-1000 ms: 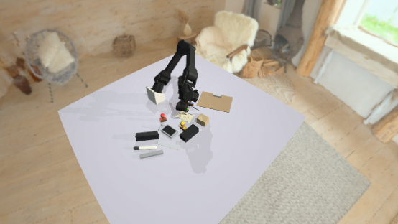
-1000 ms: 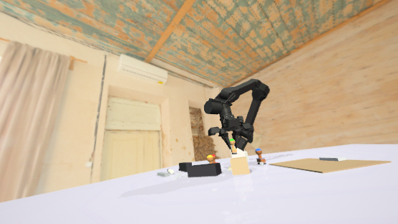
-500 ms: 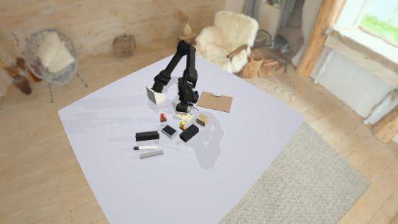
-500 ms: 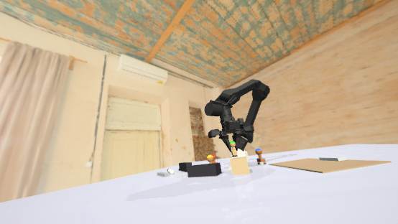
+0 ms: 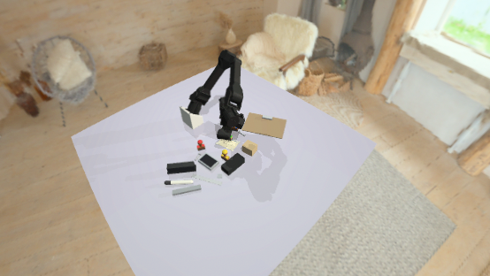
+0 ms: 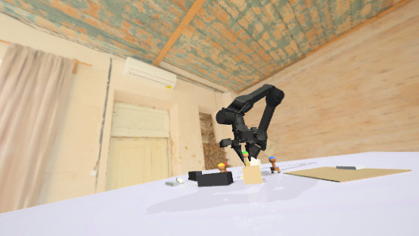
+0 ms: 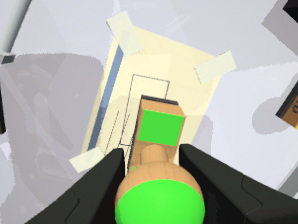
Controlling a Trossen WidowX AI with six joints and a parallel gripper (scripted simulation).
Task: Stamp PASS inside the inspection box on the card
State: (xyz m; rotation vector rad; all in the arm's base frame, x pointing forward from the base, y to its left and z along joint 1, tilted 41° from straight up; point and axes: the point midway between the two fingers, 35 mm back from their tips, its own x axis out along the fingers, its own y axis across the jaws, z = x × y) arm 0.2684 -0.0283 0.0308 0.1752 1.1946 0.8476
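My gripper (image 5: 230,135) (image 6: 246,160) (image 7: 151,155) is shut on a wooden stamp with a green knob (image 6: 245,153) (image 7: 160,202) and a green top patch. Its lettering is not readable. In the wrist view the stamp is upright over the cream card (image 5: 226,144) (image 7: 162,55) and covers the lower right part of the outlined box (image 7: 151,77). Whether its face touches the card is hidden. No print shows on the visible part of the box. The ink pad (image 5: 208,161) lies open with a dark surface in front of the card.
A red-knobbed stamp (image 5: 201,143) and a yellow-knobbed one (image 5: 225,154) stand near the pad. A blue-knobbed stamp (image 6: 272,163), a wooden block (image 5: 249,148) (image 6: 252,175), two black blocks (image 5: 181,167) (image 5: 233,164), a clipboard (image 5: 265,126) (image 6: 340,175), a marker (image 5: 179,182) and a grey bar (image 5: 186,190) are around.
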